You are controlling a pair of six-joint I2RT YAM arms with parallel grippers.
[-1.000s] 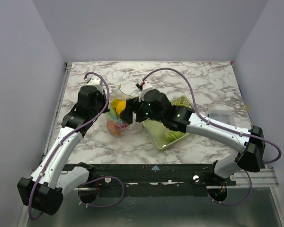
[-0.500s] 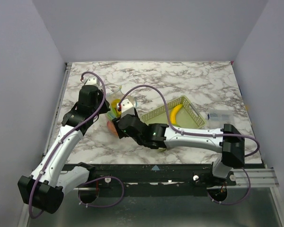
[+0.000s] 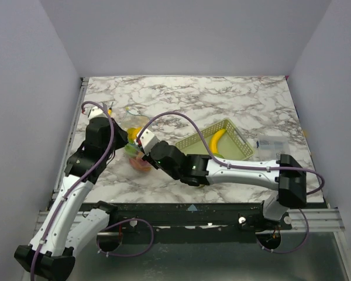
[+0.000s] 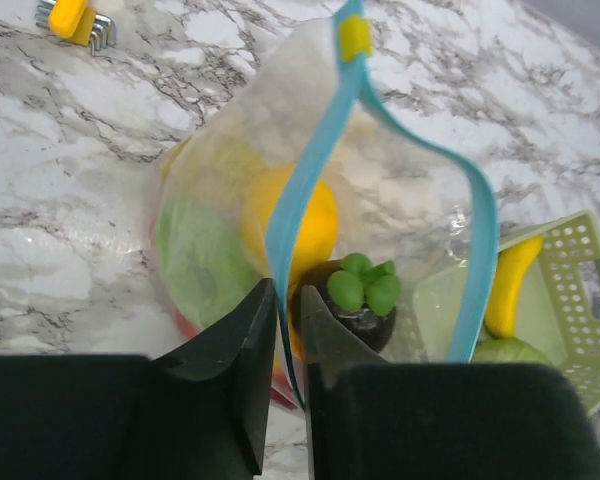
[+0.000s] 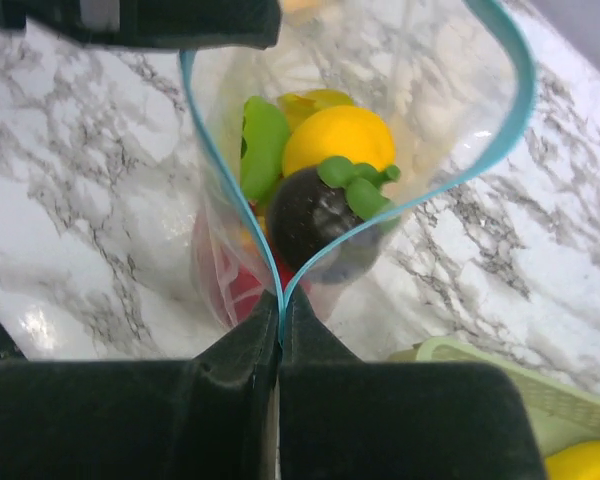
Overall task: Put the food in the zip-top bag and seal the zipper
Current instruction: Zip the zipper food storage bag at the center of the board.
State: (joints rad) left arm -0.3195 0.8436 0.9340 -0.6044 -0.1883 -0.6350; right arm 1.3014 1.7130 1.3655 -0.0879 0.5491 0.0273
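Observation:
The zip-top bag (image 4: 410,190) stands on the marble with its mouth open, and its light-blue zipper (image 4: 310,170) runs in a loop. Food lies inside it: a yellow fruit (image 5: 340,135), a dark mangosteen with a green cap (image 5: 315,215), a green piece (image 5: 263,145) and something red (image 5: 235,285). My left gripper (image 4: 287,330) is shut on one side of the zipper strip. At the end of the mouth, where the two strips meet, my right gripper (image 5: 280,315) is shut on the zipper. In the top view both grippers meet at the bag (image 3: 139,163).
A yellow-green mesh basket (image 3: 241,140) to the right of the bag holds a banana (image 3: 216,139) and a green piece (image 4: 510,352). A flat clear packet (image 3: 272,142) lies at the far right. A yellow-handled set of keys (image 4: 75,20) lies at the back left.
The right arm moved a little at the bag's edge and its jaws closed on the zipper. The left arm shifted left, still on the bag's mouth.

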